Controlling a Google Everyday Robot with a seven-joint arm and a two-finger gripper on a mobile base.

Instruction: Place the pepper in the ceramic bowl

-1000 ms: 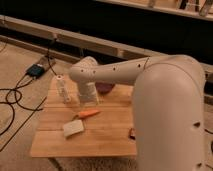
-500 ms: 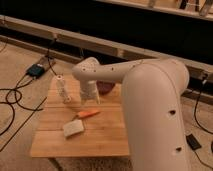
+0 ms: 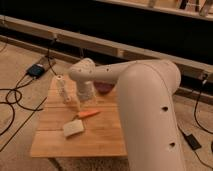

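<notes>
checking on progress: was the pepper (image 3: pixel 87 114) in the bowl (image 3: pixel 103 89) at that point?

no. it lay flat on the table (image 3: pixel 100 142), just below the gripper (image 3: pixel 81 101) and a little toward the camera from it, not lifted.

and the gripper itself?

it hung low over the table, close above the pepper, with the cup (image 3: pixel 62 88) beside it on one side and the bowl behind it on the other. it was partly open, but i could not tell whether it touched the pepper.

where did the bowl sit?

near, just behind the gripper, partly hidden by the arm. no pepper showed in the part i could see. a pale block (image 3: pixel 73 128) lay farther toward the camera, beyond the pepper.

so what was left?

by my reading, nearly all of it: the grasp, the lift, the short carry back to the bowl, and the release. the approach was still under way.
</notes>
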